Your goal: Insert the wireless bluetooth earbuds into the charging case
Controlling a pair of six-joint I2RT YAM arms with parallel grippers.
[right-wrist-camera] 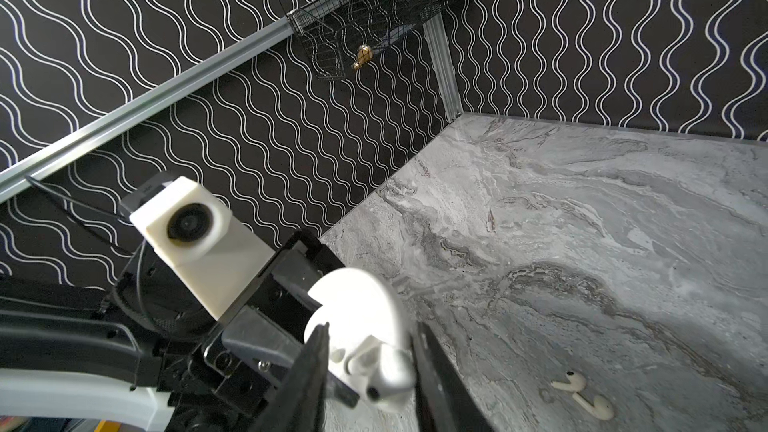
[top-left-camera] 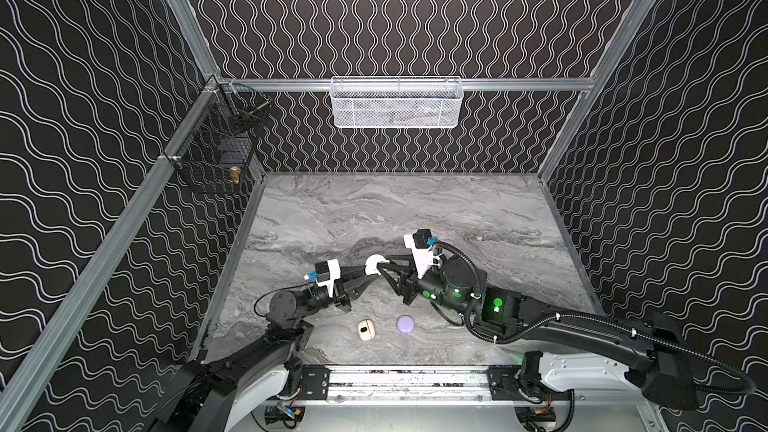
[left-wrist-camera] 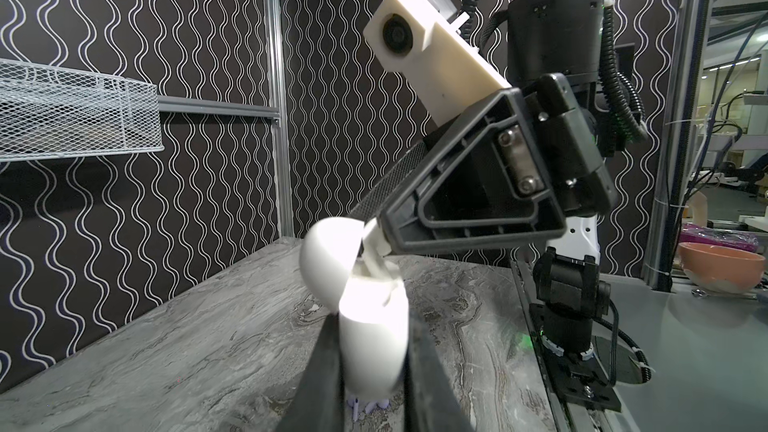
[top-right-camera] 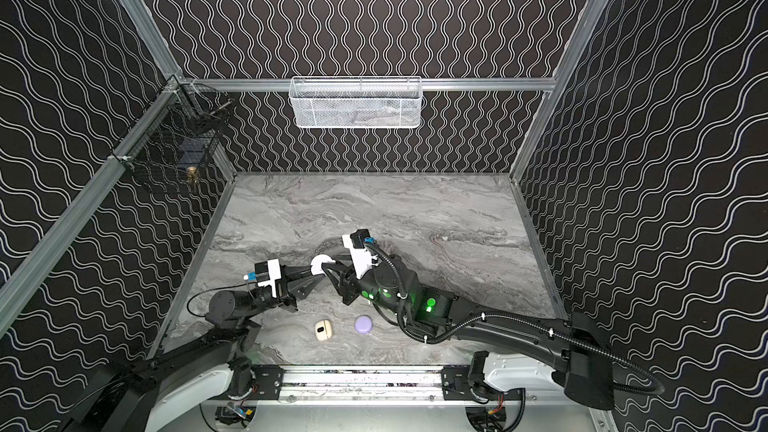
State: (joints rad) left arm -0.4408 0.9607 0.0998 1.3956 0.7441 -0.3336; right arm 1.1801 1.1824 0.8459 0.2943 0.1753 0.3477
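Item, held: white charging case [left-wrist-camera: 374, 347], smooth glossy plastic, a rounded egg-like shell, clenched between the matte black tapered fingers of my left claw [top-left-camera: 368, 276]. It sits in the lower middle of both top views. Its domed lid [left-wrist-camera: 328, 259] is hinged back and open. Item, at the case mouth: one white earbud [right-wrist-camera: 386, 371], glossy, with a bulbous head and a short stem, lying in the opened case. My right claw [right-wrist-camera: 372, 328] reaches across from the right and meets the case tip to tip with the left claw. Its ribbed black jaws are parted to either side of the bud, though past the blur I cannot make out whether a pad touches it. Items, loose: two white earbuds [right-wrist-camera: 571, 382], stemmed, lying side by side on the bare table well apart from the case. A pair of lilac earbuds [left-wrist-camera: 365, 405], thin pale-violet stems, lies on the table just under the held case. Items, closed: a cream case [top-left-camera: 365, 329], a pebble shape with a dark spot on its top, and a lilac case [top-left-camera: 405, 324], a round flattened puck. They stand near each other towards the bottom of both top views. Surface: table [top-left-camera: 415, 209], grey marble-veined slab, matte. Fixtures: white mesh basket [top-left-camera: 397, 103], fine metal lattice, on the back wall in the upper middle. A black wire basket [top-left-camera: 216, 151] hangs in the left corner.
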